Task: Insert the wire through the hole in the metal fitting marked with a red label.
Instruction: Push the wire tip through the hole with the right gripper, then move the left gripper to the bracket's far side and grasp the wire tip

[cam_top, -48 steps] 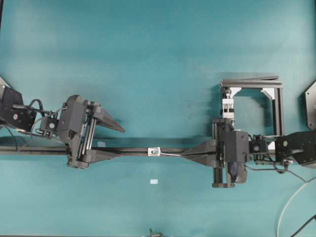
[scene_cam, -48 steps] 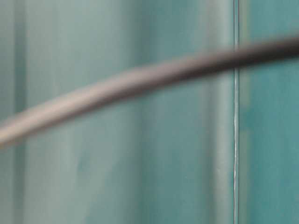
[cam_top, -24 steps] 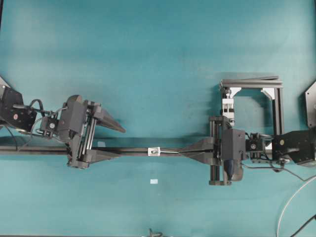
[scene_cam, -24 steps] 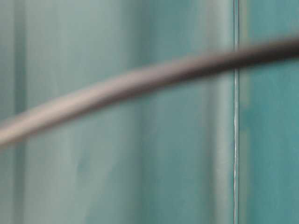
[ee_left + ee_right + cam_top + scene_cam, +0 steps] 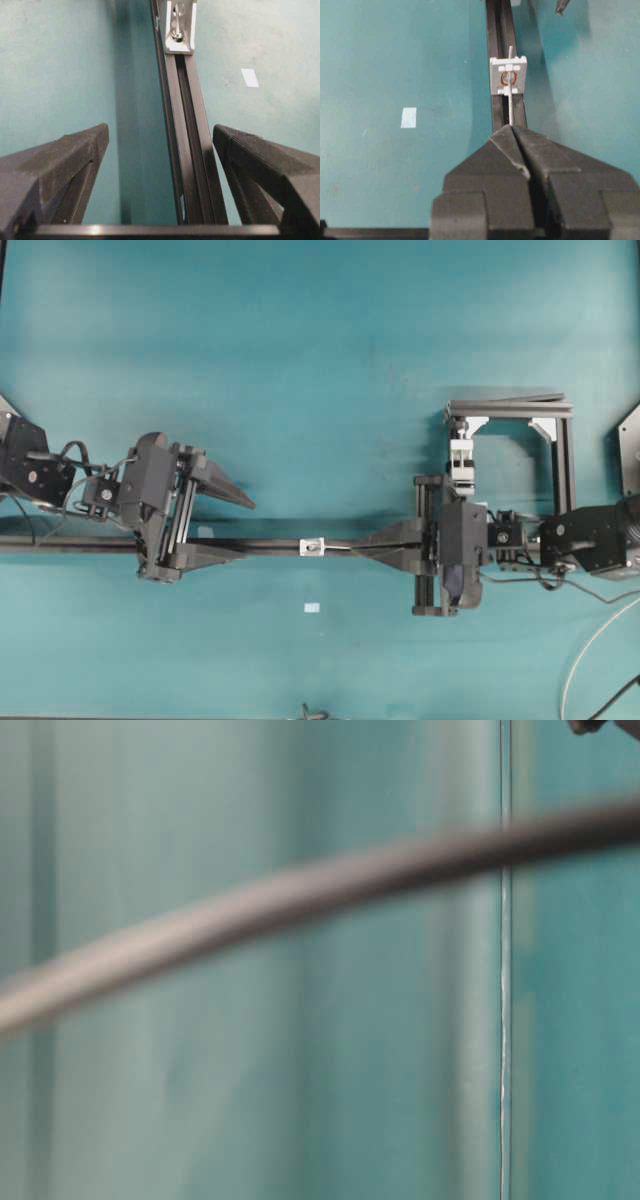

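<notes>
I am looking down on a flat teal table (image 5: 320, 360) that is filling the whole overhead view, its surface matte and faintly scuffed, with a soft shadow band running along the upper side of the black rail (image 5: 270, 543), which is lying level across the left and middle of the frame. A small pale tag (image 5: 312, 608) is sitting on the bare surface just below the rail's middle, and a black metal frame (image 5: 560, 450) with a white clamp block (image 5: 461, 458) is standing in the upper right.

The metal fitting (image 5: 314, 546) is sitting on the rail at the centre of the overhead view; in the right wrist view I am seeing it upright near the top centre (image 5: 508, 75), with a red ring around the hole (image 5: 508, 77).

My right gripper (image 5: 512, 131) is pinching its fingers together on the wire (image 5: 511, 110), which is running straight up from the fingertips to the fitting, its tip showing just above the block. I cannot tell whether it is passing through the hole or in front of it.

My left gripper (image 5: 160, 137) is hanging with its fingers spread wide, one on each side of the rail and touching nothing.

The table-level view is giving me mostly blurred teal and an out-of-focus grey bar (image 5: 300, 895) slanting across it.
</notes>
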